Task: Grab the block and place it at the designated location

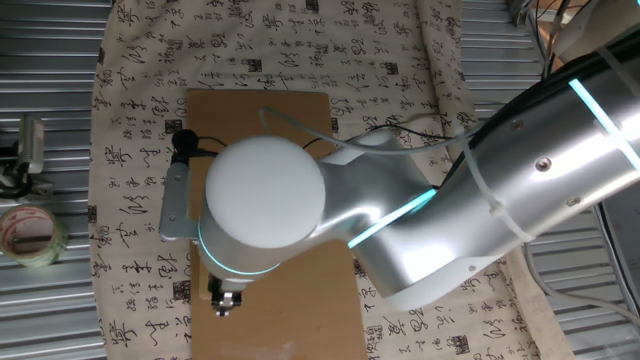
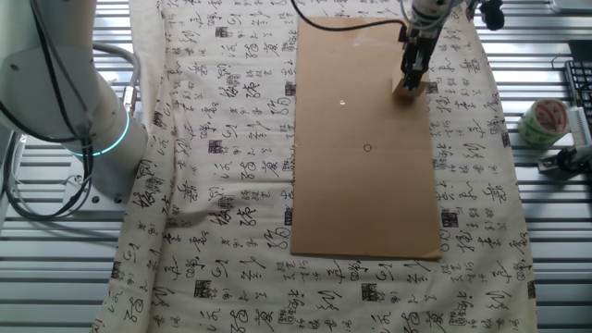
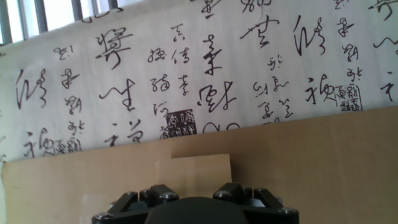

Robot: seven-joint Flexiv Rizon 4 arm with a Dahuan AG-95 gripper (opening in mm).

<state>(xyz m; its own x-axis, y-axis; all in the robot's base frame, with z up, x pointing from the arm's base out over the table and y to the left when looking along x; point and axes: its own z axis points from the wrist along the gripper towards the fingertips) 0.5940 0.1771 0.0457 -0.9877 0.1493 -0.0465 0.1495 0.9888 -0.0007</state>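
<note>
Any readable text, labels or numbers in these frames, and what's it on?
Nothing I can quote with confidence.
Cream calligraphy-print cloth: brush-style black characters and square seal stamps, too cursive to transcribe reliably.
Clear tape roll: reddish print on the core, too small and blurred.
Brown cardboard sheet: only a small pen-drawn black ring, no text.
Pale tan wooden cube, robot arm: no markings visible.

2 opposing overhead views, close hand view

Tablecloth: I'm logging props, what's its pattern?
The tablecloth is cream with black calligraphy, clearest in the hand view.

Block on cardboard, nr edge
</note>
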